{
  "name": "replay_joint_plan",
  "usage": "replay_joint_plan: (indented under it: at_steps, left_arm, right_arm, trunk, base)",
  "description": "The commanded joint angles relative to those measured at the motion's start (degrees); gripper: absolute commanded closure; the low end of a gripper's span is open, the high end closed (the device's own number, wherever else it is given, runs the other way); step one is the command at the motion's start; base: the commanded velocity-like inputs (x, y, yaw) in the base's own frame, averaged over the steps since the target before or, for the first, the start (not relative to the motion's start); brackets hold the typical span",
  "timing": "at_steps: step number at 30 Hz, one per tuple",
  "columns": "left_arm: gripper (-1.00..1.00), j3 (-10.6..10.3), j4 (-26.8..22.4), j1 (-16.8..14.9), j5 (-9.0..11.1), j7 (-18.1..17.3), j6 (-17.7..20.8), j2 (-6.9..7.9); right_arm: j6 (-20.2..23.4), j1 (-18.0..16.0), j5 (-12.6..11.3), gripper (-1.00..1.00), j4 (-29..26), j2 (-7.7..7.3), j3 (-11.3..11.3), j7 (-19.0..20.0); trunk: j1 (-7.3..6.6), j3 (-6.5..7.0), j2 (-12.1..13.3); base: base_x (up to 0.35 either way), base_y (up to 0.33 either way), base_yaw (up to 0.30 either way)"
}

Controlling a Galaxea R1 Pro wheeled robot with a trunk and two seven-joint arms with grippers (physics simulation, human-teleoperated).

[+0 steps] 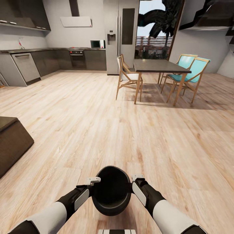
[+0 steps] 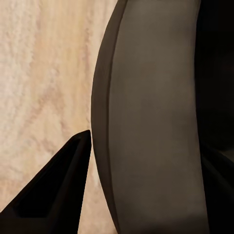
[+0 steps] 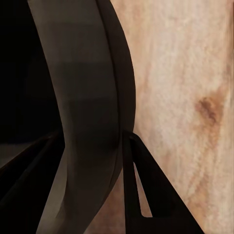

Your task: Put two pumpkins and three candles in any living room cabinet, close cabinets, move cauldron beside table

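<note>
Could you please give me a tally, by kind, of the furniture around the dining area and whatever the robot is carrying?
Dining table: 1
White-seated chair: 1
Teal-seated chairs: 2
Cauldron, held between the left hand and right hand: 1
Total: 5

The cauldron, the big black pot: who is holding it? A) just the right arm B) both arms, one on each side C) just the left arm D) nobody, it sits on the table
B: the cauldron hangs above the floor with the left end effector and the right end effector each clamped on its rim.
</note>
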Motion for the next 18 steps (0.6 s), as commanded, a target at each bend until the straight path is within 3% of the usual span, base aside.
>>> replay_joint_plan:
  at_steps: [1,18]
  left_arm:
    - [1.0,-0.9,-0.1,0.0,1.4,0.5,0.2,0.04]
    - [1.0,-0.9,0.0,0.0,1.4,0.5,0.7,0.1]
  right_arm:
    - [0.0,-0.1,-1.0,1.0,-0.1,0.0,0.4,-0.4]
    - [-0.1,-0.1,-1.1,1.0,-0.2,0.0,0.4,-0.1]
  trunk:
    - [-0.04,0.18,0.0]
    - [-0.48,3.95,0.2]
  base:
    - [0.0,0.0,0.0]
    - [0.0,0.0,0.0]
